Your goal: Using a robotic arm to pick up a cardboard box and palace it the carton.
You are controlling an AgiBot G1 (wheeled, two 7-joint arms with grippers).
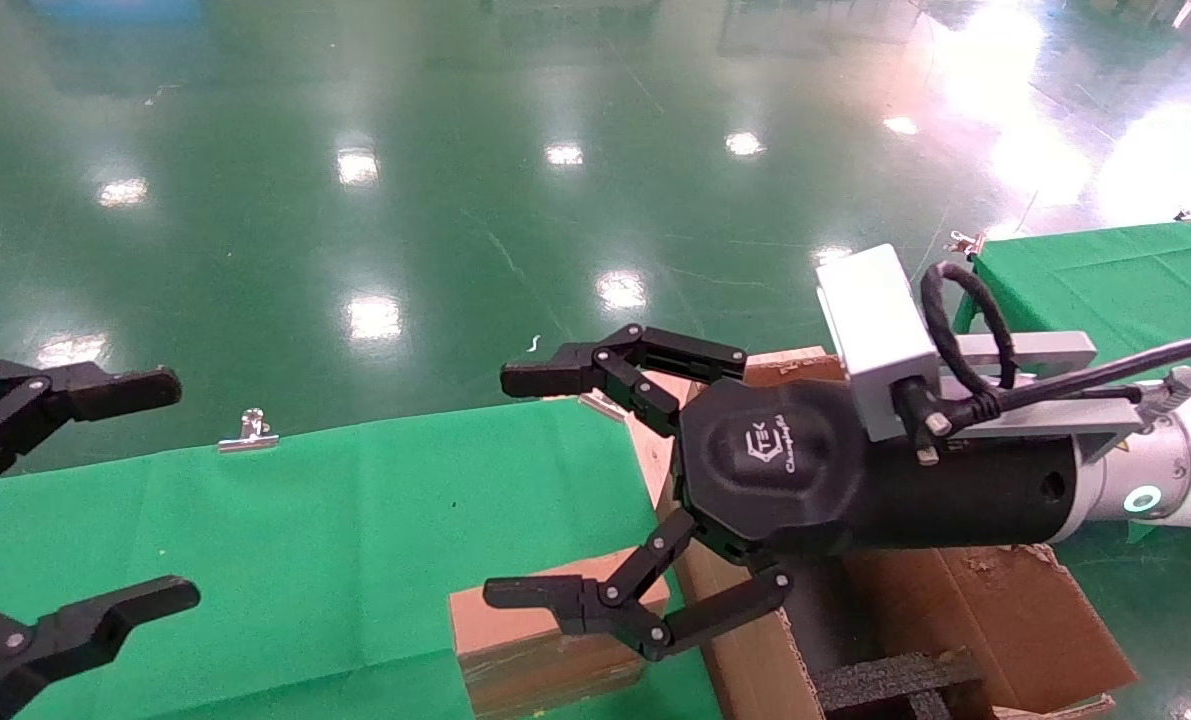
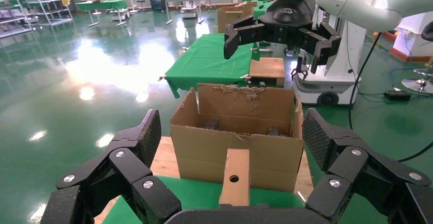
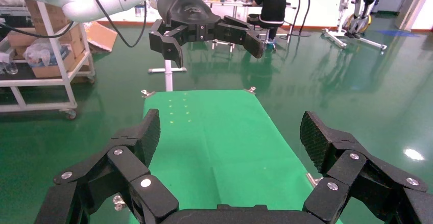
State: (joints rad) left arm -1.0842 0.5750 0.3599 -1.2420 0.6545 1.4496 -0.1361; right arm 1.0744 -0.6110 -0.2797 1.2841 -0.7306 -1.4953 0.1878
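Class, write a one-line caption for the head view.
Open right gripper hovers above the cardboard box beside the carton.

My table (image 1: 285,520) wears a green cloth, held at the far edge by a metal clip (image 1: 248,432). The small box (image 1: 545,640) lies on the cloth near its right end. The carton (image 1: 965,610) stands just beside that end; I cannot tell what carries it.

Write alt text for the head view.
The right tool, open, hovers above the small cardboard box on the green-covered table, beside the carton. The left tool waits open at the table's far left.
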